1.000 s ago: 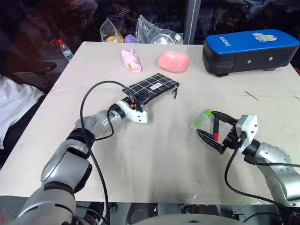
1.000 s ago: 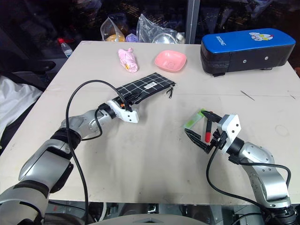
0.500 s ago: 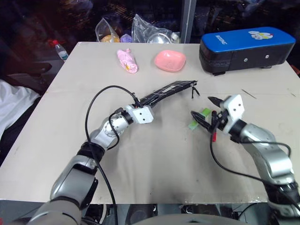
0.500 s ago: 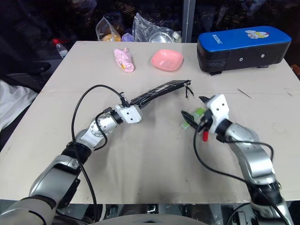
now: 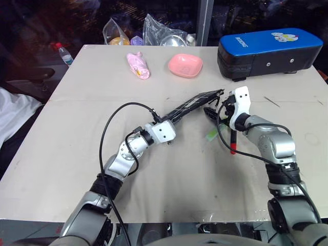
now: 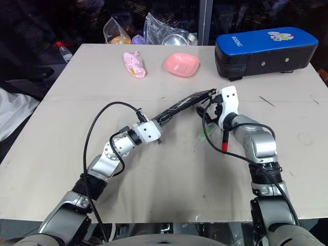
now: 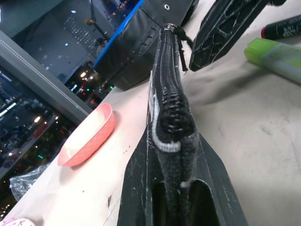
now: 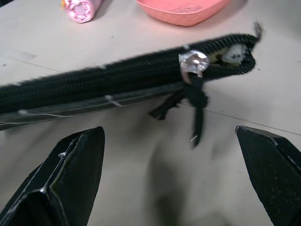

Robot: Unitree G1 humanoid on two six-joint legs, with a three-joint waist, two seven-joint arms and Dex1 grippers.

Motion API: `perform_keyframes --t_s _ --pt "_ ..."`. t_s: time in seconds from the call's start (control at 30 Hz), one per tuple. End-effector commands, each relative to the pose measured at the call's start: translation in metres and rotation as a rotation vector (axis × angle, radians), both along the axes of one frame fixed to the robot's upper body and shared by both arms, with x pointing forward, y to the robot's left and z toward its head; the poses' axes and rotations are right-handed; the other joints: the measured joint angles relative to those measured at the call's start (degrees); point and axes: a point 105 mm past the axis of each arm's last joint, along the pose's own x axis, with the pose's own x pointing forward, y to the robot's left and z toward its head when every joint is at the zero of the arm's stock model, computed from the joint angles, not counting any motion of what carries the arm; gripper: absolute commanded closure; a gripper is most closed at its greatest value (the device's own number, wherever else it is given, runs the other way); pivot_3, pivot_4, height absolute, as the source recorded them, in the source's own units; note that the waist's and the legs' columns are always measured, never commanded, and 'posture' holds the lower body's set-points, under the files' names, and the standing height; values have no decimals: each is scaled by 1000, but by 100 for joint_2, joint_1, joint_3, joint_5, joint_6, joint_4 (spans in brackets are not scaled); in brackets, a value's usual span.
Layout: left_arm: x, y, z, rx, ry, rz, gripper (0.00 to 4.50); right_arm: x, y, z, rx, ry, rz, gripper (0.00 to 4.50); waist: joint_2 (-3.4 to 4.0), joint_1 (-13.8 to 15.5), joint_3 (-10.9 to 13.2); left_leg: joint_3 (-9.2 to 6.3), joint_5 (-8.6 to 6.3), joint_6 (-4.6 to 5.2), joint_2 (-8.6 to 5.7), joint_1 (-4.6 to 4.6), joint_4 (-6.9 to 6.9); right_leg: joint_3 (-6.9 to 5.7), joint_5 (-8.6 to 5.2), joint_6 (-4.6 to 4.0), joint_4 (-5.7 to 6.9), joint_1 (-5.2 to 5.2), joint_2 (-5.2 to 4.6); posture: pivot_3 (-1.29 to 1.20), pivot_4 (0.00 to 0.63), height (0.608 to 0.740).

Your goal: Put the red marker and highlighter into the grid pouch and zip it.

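A cluttered robot-testing room: beige worktable [image 5: 77, 154]; dark glass wall [image 5: 246, 13] behind.

Black white-gridded grid pouch [image 5: 192, 103]; green highlighter [image 5: 212, 134]; red-tipped black red marker [image 5: 233, 142]; pink bowl [image 5: 185, 65].

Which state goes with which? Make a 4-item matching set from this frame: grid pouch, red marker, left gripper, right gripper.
Things:
1. grid pouch
2. red marker
3. left gripper
4. right gripper

States:
A. jaws open, by the zipper pull
B. lying on the table
C. held edge-up, off the table
D. shut on the pouch's end

Pairs: 1-C, 2-B, 3-D, 4-A
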Motion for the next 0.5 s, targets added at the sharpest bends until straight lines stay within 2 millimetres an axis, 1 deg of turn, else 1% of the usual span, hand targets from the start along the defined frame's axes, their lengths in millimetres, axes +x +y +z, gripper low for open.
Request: perform_keyframes --t_s 0.03,0.2,0.33,0.43,0.47,0.5 --pt "-3 -2 9 -7 -37 -10 4463 4 -1 17 -26 -81 6 0 0 -2 0 0 0 0 1 0 0 0 0 0 0 0 0 0 150 740" --pt "-4 -2 6 4 -33 -17 4463 9 -4 21 -22 -100 -15 0 0 -3 0 -1 0 0 2 0 0 0 0 0 0 0 0 0 150 740" --pt "-5 -3 4 17 -32 -26 4463 10 -1 22 -24 -109 3 0 0 -3 0 -1 0 0 2 0 0 0 0 0 0 0 0 0 150 740" --pt "-5 -3 3 29 -33 -31 4500 9 2 21 -46 -123 21 694 0 -4 0 -1 0 0 2 0 0 0 0 0 -1 0 0 0 150 740" --pt "-6 -3 2 36 -32 -33 4500 9 2 21 -54 -131 25 1136 0 -4 0 0 0 0 2 0 0 0 0 0 -1 0 0 0 150 740" --pt "-6 -3 0 44 -32 -35 4500 9 2 20 -59 -135 27 1477 0 -5 0 0 0 0 2 0 0 0 0 0 -1 0 0 0 150 740"
